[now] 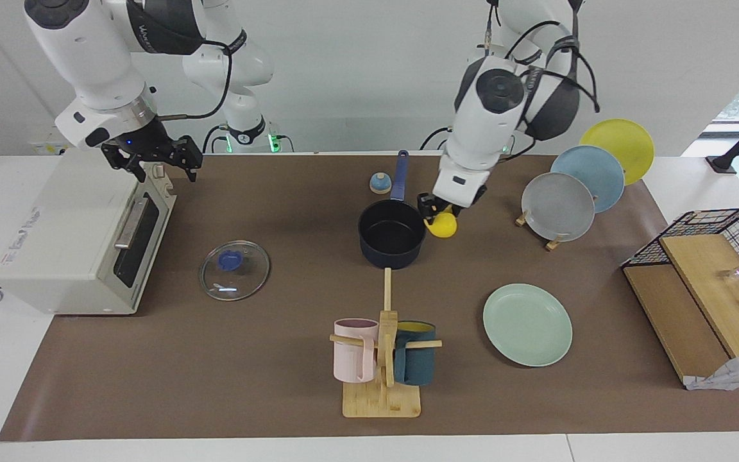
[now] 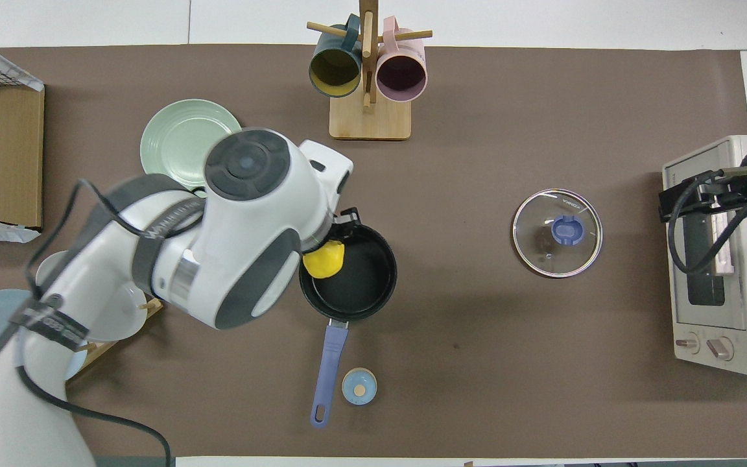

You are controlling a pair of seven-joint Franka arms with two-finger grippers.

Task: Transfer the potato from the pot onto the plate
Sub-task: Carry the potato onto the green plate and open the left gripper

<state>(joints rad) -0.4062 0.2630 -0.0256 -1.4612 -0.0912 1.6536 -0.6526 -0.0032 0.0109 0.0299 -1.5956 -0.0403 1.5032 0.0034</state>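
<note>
The left gripper (image 1: pixel 439 213) hangs over the rim of the pot (image 1: pixel 392 234), on the side toward the left arm's end of the worktop (image 1: pixel 280 398), with its fingers pinching the potato (image 1: pixel 442 224). The potato is lifted clear of the pot's black inside; in the overhead view it shows over the pot's rim (image 2: pixel 325 258), partly covered by the arm. The pot stands in the middle of the brown worktop, its long blue handle (image 1: pixel 399 175) pointing toward the robots.

The plate (image 1: pixel 527 324) lies farther from the robots than the pot and toward the left arm's end; nothing lies on it. A glass lid (image 1: pixel 235 270) with a blue knob lies flat toward the right arm's end from the pot. A small blue round knob-like piece (image 1: pixel 380 183) sits just beside the pot handle, nearer to the robots than the pot. A wooden mug stand (image 1: pixel 382 366) with a pink mug (image 1: pixel 354 350) and a teal mug (image 1: pixel 416 359) stands farther from the robots than the pot.

The right gripper (image 1: pixel 151 160) waits over the toaster oven (image 1: pixel 74 237), well apart from the pot; its fingers are spread wide.
</note>
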